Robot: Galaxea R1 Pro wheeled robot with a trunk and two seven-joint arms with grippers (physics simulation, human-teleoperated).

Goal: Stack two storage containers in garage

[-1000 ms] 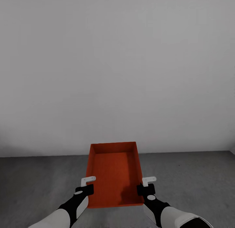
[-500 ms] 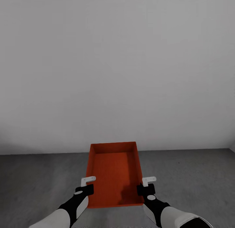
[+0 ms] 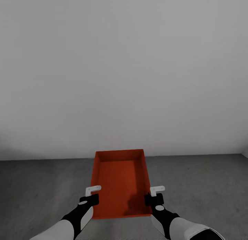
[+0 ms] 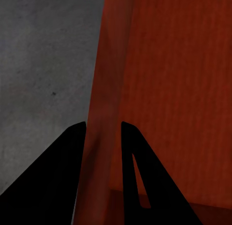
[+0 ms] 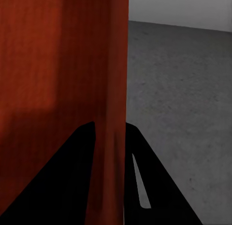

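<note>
We've got the bin (image 3: 120,181) low in the centre of the frame, held above the grey floor (image 3: 41,188) — left gripper (image 3: 91,194) clamped on its left wall, right gripper (image 3: 154,195) clamped on its right wall. Plain wall (image 3: 124,71) fills the upper frame ahead of us.

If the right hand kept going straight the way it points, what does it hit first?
Likely nothing new: the right hand is clamped on the storage container, its wall running ahead between the fingers. Beyond lie the concrete floor, then the grey wall; depth unclear.
</note>
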